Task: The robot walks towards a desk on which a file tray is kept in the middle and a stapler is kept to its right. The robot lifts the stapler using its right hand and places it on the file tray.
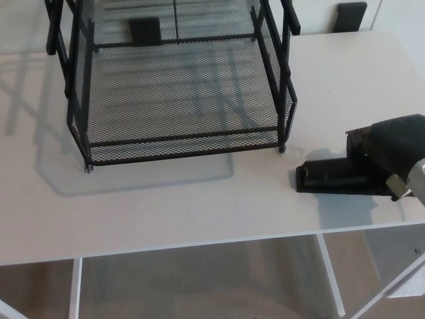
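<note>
Most of the job looks to be ahead of it yet, from where I stand. The broad white flat-topped desk point(199, 206) fills the view, and toward its back and middle sits the black wire-mesh file tray point(182, 137), its bottom shelf bare, with nothing resting on the mesh. To the right of the tray and a little forward of its front corner, the robot's black right hand point(392, 149) sits over the rear of the long black stapler point(329, 178). The stapler lies flat on the desk top, its nose pointing toward the tray's front right foot, near it but apart. The hand hides the back end, so I cannot tell whether it has closed on the stapler or merely rests over it. Nothing suggests a lift, since the stapler's underside seems to meet the desk. The left hand is nowhere to be seen. I'd judge the walk up is done and the reach made. Whether the grasp is closed I can't say, but the lift, the carry leftward over the tray's front rail and the setting down on the mesh are all left to do.
</note>
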Robot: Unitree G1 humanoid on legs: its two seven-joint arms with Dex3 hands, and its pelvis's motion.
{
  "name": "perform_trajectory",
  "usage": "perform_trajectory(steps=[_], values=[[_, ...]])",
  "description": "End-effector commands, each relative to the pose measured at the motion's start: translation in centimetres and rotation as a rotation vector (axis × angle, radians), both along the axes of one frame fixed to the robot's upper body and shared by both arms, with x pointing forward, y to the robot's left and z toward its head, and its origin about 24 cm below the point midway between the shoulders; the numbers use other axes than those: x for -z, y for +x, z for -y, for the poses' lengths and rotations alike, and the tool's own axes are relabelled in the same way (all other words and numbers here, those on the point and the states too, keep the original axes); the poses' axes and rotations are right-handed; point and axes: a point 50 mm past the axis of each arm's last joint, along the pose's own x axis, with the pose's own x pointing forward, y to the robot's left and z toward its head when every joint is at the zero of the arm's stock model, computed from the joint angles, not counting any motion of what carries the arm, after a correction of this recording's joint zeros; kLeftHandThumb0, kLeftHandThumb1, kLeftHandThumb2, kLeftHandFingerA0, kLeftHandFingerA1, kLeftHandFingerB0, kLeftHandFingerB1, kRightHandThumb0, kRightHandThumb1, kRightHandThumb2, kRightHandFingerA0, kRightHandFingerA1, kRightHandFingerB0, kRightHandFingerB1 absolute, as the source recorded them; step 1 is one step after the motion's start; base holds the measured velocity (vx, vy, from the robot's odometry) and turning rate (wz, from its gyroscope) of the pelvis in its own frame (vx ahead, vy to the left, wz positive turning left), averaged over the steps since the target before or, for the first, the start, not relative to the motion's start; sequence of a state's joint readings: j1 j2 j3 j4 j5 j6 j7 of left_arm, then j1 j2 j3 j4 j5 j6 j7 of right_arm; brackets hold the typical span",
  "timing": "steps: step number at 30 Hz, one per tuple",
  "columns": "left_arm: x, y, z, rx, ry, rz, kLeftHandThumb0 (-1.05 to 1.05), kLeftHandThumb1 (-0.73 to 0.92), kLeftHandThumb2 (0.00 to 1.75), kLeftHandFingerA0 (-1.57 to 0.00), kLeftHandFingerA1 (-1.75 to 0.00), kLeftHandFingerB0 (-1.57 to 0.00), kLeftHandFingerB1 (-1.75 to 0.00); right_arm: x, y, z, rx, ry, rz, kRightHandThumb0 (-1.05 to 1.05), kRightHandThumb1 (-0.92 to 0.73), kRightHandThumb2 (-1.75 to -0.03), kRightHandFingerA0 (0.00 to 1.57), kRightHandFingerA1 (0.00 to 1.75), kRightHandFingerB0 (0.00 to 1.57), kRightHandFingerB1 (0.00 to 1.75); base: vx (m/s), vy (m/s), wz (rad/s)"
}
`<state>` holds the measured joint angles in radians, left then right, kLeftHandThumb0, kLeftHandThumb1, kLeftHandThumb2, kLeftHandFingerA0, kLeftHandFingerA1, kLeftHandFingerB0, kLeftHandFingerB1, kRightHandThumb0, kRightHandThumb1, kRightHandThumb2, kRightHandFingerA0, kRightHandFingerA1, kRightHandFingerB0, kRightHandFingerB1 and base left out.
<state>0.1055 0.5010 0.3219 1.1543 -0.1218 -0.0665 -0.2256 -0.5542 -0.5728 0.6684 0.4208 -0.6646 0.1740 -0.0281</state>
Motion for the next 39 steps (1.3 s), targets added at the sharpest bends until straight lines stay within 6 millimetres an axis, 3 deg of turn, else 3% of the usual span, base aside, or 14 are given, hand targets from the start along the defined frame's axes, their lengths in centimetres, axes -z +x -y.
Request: perform_trajectory(steps=[1, 14, 17, 19, 20, 21, 22, 28, 29, 31, 32, 33, 36, 39], values=[[-0.9, -0.5, -0.9, 0.120, 0.078, -0.064, -0.58, 0.69, 0.63, -0.64, -0.47, -0.42, -0.38, -1.7, -1.1, 2.7, 0.189, 0.273, 0.326, -0.18, -0.69, -0.76, 0.80, 1.75, 0.57, 1.66, 0.00, 0.000, 0.00], [-1.0, -0.7, -1.1, 0.148, 0.075, -0.087, -0.58, 0.70, 0.63, -0.61, -0.46, -0.42, -0.38, -8.4, -0.1, 5.9, 0.233, 0.364, 0.373, -0.25, -0.73, -0.71, 0.77, 1.75, 0.65, 1.55, 0.00, 0.000, 0.00], [-0.8, -0.9, -1.0, 0.146, 0.076, -0.105, -0.49, 0.55, 0.98, -0.57, -0.64, -0.30, -0.51, -9.5, -0.1, 5.9, 0.229, 0.387, 0.394, -0.25, -0.73, -0.77, 0.79, 1.75, 0.68, 1.54, 0.00, 0.000, 0.00], [-0.8, -0.9, -1.0, 0.143, 0.074, -0.101, -0.57, 0.71, 0.62, -0.60, -0.46, -0.43, -0.38, -10.8, 0.0, 5.8, 0.196, 0.400, 0.415, -0.23, -0.71, -0.79, 0.80, 1.75, 0.69, 1.51, 0.00, 0.000, 0.00], [-0.9, -0.9, -1.1, 0.146, 0.079, -0.100, -0.51, 0.56, 0.99, -0.58, -0.64, -0.30, -0.51, -11.4, 0.1, 5.7, 0.195, 0.385, 0.435, -0.22, -0.67, -0.81, 1.01, 1.70, 0.69, 1.41, 0.00, 0.000, 0.00], [-1.0, -1.0, -1.2, 0.138, 0.075, -0.095, -0.58, 0.70, 0.62, -0.61, -0.46, -0.42, -0.38, -12.9, 0.2, 5.4, 0.168, 0.374, 0.451, -0.25, -0.69, -0.76, 0.81, 1.75, 0.70, 1.48, 0.00, 0.000, 0.00], [-1.0, -1.0, -1.2, 0.124, 0.071, -0.091, -0.58, 0.70, 0.62, -0.62, -0.46, -0.42, -0.38, -13.7, 0.2, 5.1, 0.145, 0.368, 0.468, -0.24, -0.67, -0.80, 1.04, 1.75, 0.68, 1.44, 0.00, 0.000, 0.00], [-0.8, -0.9, -1.0, 0.145, 0.074, -0.108, -0.49, 0.56, 0.98, -0.59, -0.64, -0.31, -0.51, -17.5, 1.0, 3.6, 0.074, 0.358, 0.488, -0.22, -0.68, -0.83, 0.83, 1.75, 0.67, 1.61, 0.00, 0.000, 0.00], [-0.8, -0.9, -1.0, 0.156, 0.068, -0.110, -0.56, 0.72, 0.62, -0.59, -0.45, -0.43, -0.39, -19.2, 1.6, 2.4, 0.050, 0.358, 0.478, -0.23, -0.69, -0.82, 0.81, 1.75, 0.64, 1.64, 0.00, 0.000, 0.00], [-0.8, -0.9, -0.9, 0.165, 0.069, -0.111, -0.57, 0.72, 0.62, -0.59, -0.46, -0.43, -0.39, -19.8, 1.8, 1.9, 0.042, 0.333, 0.491, -0.23, -0.66, -0.85, 0.82, 1.75, 0.66, 1.63, 0.00, 0.000, 0.00], [-0.8, -0.8, -0.9, 0.171, 0.070, -0.109, -0.51, 0.57, 0.99, -0.57, -0.64, -0.30, -0.51, -20.4, 2.0, 1.3, 0.016, 0.331, 0.503, -0.23, -0.65, -0.90, 0.81, 1.75, 0.66, 1.63, 0.00, 0.000, 0.00], [-0.8, -0.8, -0.9, 0.170, 0.068, -0.107, -0.58, 0.72, 0.63, -0.59, -0.46, -0.42, -0.39, -21.0, 2.2, 0.7, 0.009, 0.332, 0.497, -0.26, -0.70, -0.86, 0.80, 1.75, 0.66, 1.60, 0.00, 0.000, 0.00], [-0.7, -0.7, -0.8, 0.156, 0.067, -0.107, -0.50, 0.56, 0.99, -0.58, -0.64, -0.30, -0.51, -22.8, 2.7, -1.5, -0.071, 0.353, 0.539, -0.23, -0.62, -0.96, 0.91, 1.68, 0.80, 1.45, 0.00, 0.000, 0.00], [-0.7, -0.6, -0.8, 0.157, 0.058, -0.099, -0.57, 0.71, 0.62, -0.60, -0.46, -0.40, -0.38, -23.6, 3.0, -3.3, -0.081, 0.322, 0.550, -0.39, -0.78, -0.64, 0.85, 1.75, 0.57, 1.58, 0.00, 0.000, 0.00]])
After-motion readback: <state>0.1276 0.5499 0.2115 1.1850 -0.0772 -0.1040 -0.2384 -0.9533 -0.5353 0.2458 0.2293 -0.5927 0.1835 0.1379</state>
